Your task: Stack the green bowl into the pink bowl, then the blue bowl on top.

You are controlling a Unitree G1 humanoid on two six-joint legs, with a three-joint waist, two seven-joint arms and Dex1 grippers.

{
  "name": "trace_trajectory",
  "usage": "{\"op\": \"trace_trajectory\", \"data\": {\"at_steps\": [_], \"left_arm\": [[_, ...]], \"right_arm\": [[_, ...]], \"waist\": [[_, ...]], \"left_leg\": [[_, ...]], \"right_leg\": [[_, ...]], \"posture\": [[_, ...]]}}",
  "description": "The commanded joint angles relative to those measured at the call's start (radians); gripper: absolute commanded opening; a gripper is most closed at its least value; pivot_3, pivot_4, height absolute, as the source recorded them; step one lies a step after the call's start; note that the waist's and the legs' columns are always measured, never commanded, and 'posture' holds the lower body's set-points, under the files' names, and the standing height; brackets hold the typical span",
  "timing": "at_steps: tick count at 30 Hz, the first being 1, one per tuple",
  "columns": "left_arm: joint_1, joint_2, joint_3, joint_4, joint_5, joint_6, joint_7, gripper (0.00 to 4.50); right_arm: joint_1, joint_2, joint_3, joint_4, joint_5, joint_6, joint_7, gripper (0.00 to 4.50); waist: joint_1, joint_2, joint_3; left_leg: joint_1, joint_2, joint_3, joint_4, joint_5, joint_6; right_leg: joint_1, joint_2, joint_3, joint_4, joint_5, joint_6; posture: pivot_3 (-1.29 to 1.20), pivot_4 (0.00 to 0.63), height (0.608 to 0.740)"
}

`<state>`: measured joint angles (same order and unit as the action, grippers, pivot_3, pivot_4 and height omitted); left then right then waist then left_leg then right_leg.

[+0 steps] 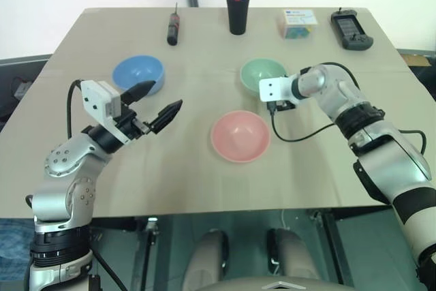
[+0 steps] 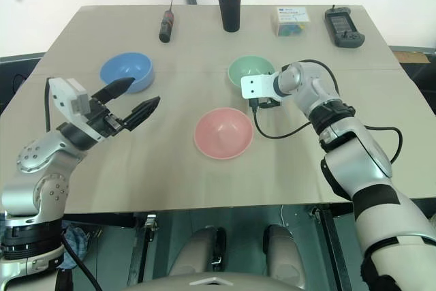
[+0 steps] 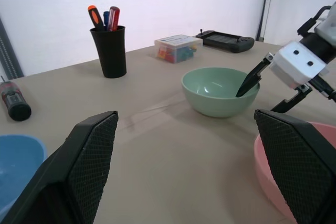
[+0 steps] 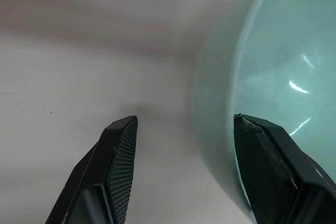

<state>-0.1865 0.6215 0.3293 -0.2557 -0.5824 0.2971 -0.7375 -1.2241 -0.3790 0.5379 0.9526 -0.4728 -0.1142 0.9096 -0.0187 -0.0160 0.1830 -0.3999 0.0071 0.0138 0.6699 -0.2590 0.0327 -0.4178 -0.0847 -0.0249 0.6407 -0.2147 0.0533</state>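
Note:
The green bowl (image 1: 261, 71) stands right of centre on the tan table (image 1: 204, 175), behind the pink bowl (image 1: 240, 135). My right gripper (image 4: 185, 118) is open and straddles the green bowl's near-right rim. In the right wrist view one finger (image 4: 273, 166) sits over the bowl's inside, while the other finger (image 4: 118, 166) is outside above the table. The left wrist view shows a fingertip (image 3: 247, 83) dipping into the bowl. The blue bowl (image 1: 138, 73) rests at the left. Just in front of it my left gripper (image 1: 167, 95) hovers open and empty, pointing towards the pink bowl.
Along the table's far edge lie a screwdriver (image 1: 173, 28), a black cup of pens (image 1: 238, 10), a small clear box (image 1: 298, 22) and a black handheld device (image 1: 351, 30). A black cable (image 1: 293, 138) from my right wrist loops beside the pink bowl.

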Motion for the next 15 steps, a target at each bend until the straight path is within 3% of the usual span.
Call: {"op": "trace_trajectory", "data": {"at_steps": [1,5,15], "left_arm": [[-0.002,-0.001,0.000,-0.014,0.004,-0.024,-0.008,4.40],[0.000,0.000,-0.003,-0.017,0.006,-0.023,-0.011,4.40],[-0.024,0.020,-0.032,0.017,-0.007,-0.029,-0.114,4.40]], "right_arm": [[-0.041,0.007,-0.006,0.036,-0.016,-0.045,-0.022,1.44],[-0.043,0.010,-0.012,0.053,-0.022,-0.063,-0.021,0.08],[-0.006,-0.040,-0.067,-0.139,0.049,-0.073,0.084,0.03]], "waist": [[0.000,0.000,0.000],[-0.001,0.000,0.000],[-0.001,0.000,0.000]], "left_leg": [[0.000,0.000,0.000,0.000,0.000,0.000],[0.000,0.000,0.000,0.000,0.000,0.000],[0.000,0.000,0.000,0.000,0.000,0.000]], "right_leg": [[0.000,0.000,0.000,0.000,0.000,0.000],[0.000,0.000,0.000,0.000,0.000,0.000],[0.000,0.000,0.000,0.000,0.000,0.000]], "posture": [[0.00,0.150,0.740],[0.00,0.150,0.740],[0.00,0.150,0.740]]}}
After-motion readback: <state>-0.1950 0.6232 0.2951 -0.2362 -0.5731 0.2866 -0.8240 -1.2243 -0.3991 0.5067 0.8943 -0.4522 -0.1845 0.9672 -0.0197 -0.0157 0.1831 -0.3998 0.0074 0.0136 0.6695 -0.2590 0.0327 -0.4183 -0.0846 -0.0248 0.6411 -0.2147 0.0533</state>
